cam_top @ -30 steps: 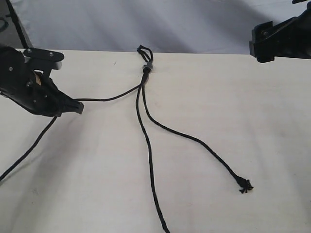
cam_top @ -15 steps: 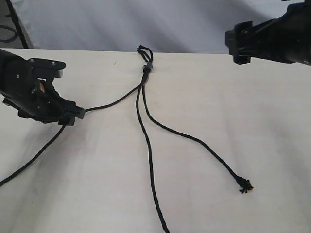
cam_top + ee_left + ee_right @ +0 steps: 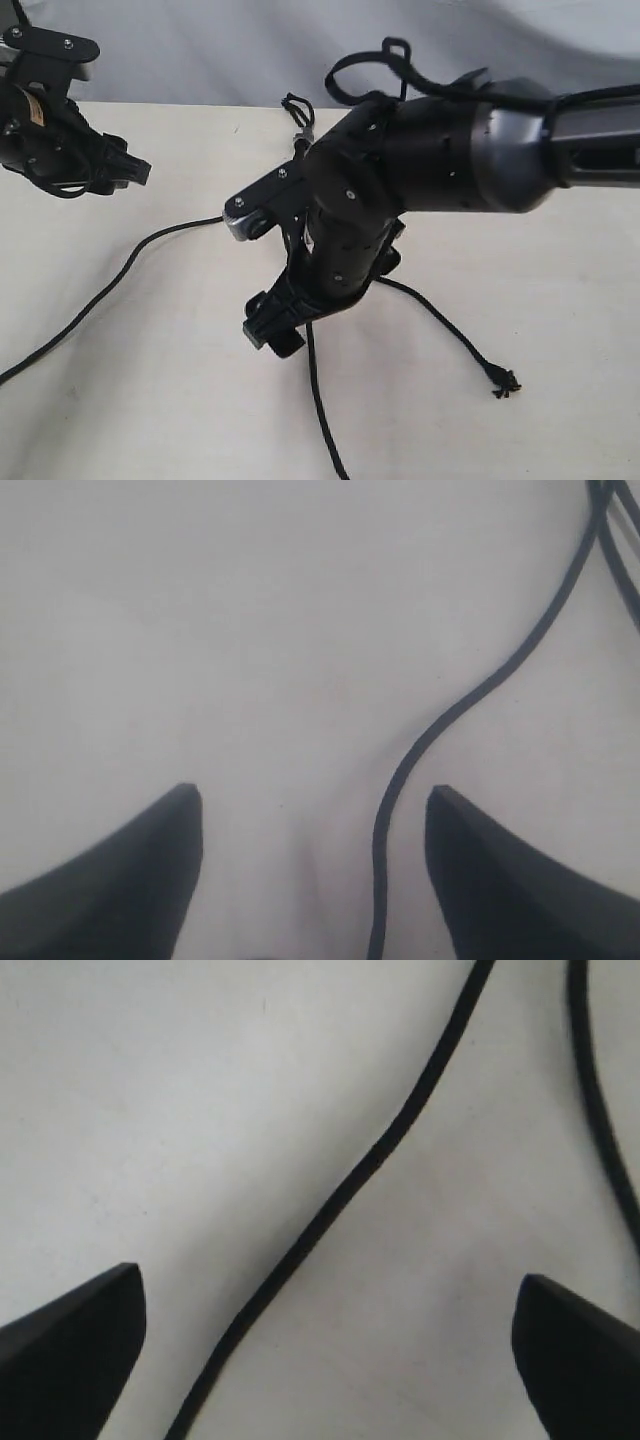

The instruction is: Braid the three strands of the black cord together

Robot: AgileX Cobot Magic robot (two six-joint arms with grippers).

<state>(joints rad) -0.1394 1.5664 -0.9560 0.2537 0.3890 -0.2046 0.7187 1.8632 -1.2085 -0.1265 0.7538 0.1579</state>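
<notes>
The black cord lies on the table with its loop and greyish band point(image 3: 300, 128) at the far middle. The left strand point(image 3: 150, 240) curves away to the near left edge. Part of the middle strand point(image 3: 322, 405) is hidden under my right arm. The right strand ends in a frayed tip point(image 3: 503, 382). My left gripper point(image 3: 135, 172) hangs open at the far left, apart from the cord; its wrist view shows the left strand point(image 3: 400, 770) on the table below the open fingers point(image 3: 150, 870). My right gripper point(image 3: 272, 335) is wide open low over the middle strand point(image 3: 330, 1210).
The table point(image 3: 560, 250) is pale and bare apart from the cord. My bulky right arm point(image 3: 440, 160), with its own thick cable looped on top, covers the table's middle and hides where the strands split. A grey backdrop rises behind the far edge.
My left gripper has let go of the left strand and drawn back to the far left. The strand has gone slack. My right arm has swung in from the far right over the middle strand.
</notes>
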